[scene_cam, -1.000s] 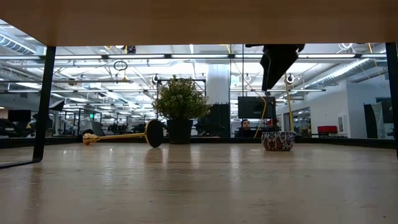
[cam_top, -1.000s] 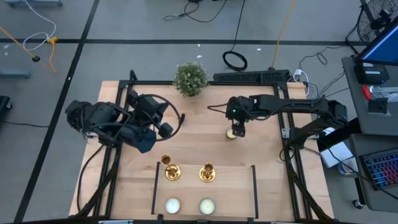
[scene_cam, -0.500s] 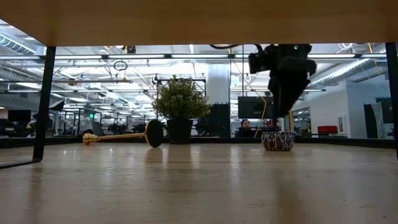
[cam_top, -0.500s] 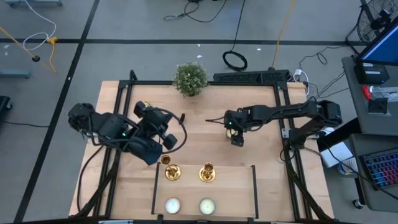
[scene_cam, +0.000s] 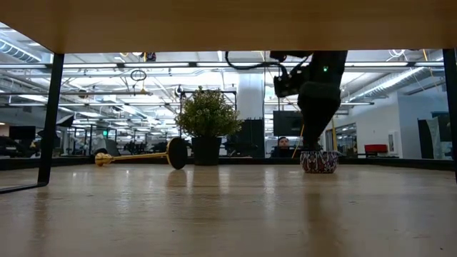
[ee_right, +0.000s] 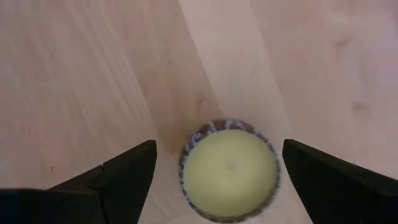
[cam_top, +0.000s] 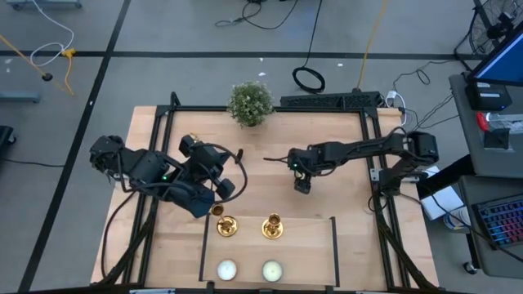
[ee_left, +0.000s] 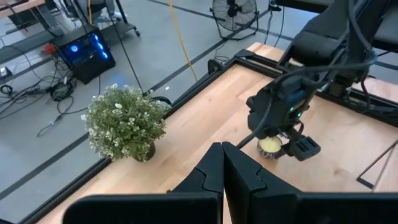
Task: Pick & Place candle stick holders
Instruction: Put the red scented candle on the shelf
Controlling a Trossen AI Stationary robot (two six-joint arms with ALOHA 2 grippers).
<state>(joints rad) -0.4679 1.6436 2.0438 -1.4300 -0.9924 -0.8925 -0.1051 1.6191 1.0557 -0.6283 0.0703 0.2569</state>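
Since a second ago the right gripper has slid toward the table's middle and dropped lower, and the left arm has swung in beside the tray. Right now the right gripper hangs straight over a pale-green tealight in a patterned cup, its fingers spread wide on either side of the candle and touching nothing. No writing or brand can be read on that cup or anywhere else.

Out from there, the left gripper has its fingers pressed together, empty, near the tray's far left corner. Two holders stand upright side by side in the tray, with two white tealights in a row nearer the front edge. A third holder lies on its side on the table, seen in the low view left of the plant, which sits at the back edge.

It's a pale wooden table framed by black rails. Around it there is grey floor with dark tape lines, loose cables, a fan, and a blue-lit computer. Across the room, ceiling strip lights and a seated person at a desk.
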